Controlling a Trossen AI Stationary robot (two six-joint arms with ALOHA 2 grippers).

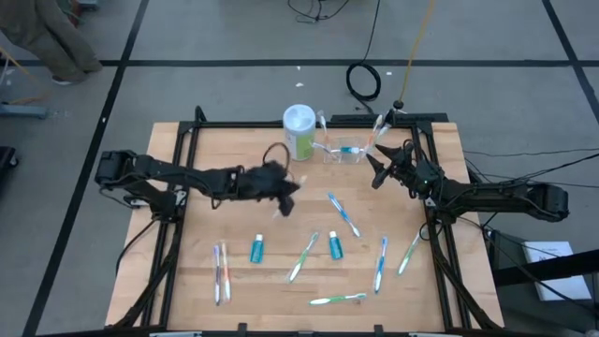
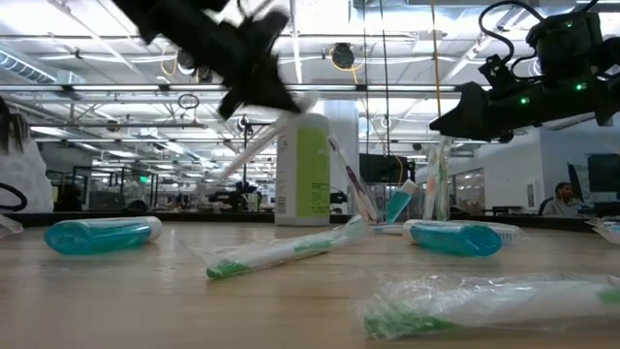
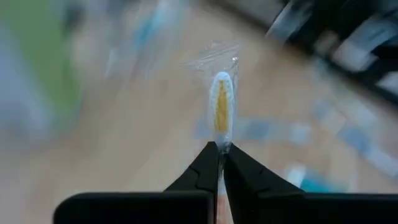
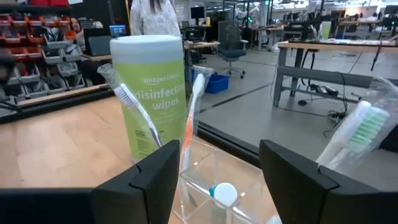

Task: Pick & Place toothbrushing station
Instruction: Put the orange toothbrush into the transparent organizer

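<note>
Left gripper (image 1: 281, 192) — raised over the middle of the desk (image 1: 187, 281), its fingers pinched together on a wrapped toothbrush (image 3: 221, 109) with a yellow-and-white head, which is seen projecting straight out past the fingertips in the left wrist view. Right gripper (image 1: 377, 168) — held above the far right part of the desk, fingers spread apart and nothing held between them; in the right wrist view the two dark fingers (image 4: 140, 180) are seen either side of the toothbrushing station (image 4: 208, 180). Toothbrushing station — a clear plastic holder standing at the far edge of the desk, just beside a green-and-white canister of disinfecting wipes (image 1: 299, 131); wrapped toothbrushes are lodged upright and slanting in it, one with an orange handle (image 4: 189, 124), and a small teal-bodied tube with a white cap (image 4: 222, 194) is seen inside its walls. A green-bristled toothbrush (image 4: 354, 134) is seen leaning at the station's other side. Scattered on the near half of the desk, well apart from the station: two teal toothpaste tubes (image 1: 256, 248), a pair of brushes lying side by side at the near left (image 1: 221, 271), and several more wrapped brushes in blue and green (image 1: 344, 213).
</note>
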